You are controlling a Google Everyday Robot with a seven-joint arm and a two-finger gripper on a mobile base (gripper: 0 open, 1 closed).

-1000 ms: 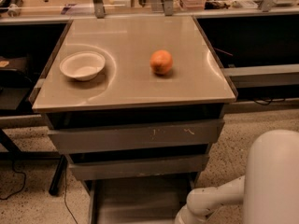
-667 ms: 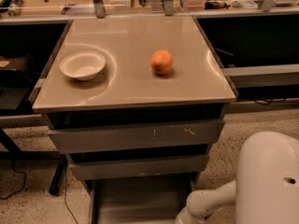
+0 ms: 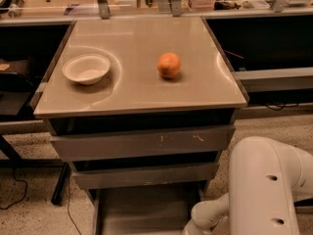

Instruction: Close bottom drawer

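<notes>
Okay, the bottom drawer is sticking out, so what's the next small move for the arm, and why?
Probably set the tool against the front of the bottom drawer and push it straight in. That drawer stands pulled out past the middle drawer above it. The tool is out of view: the white arm leaves the bottom edge by the drawer's right side.

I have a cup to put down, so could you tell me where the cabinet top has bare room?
The cabinet top is bare behind the bowl and the orange, along its front edge, between the two, and right of the orange. The open bottom drawer is crowded at its right by the arm; the gripper is out of view below.
</notes>
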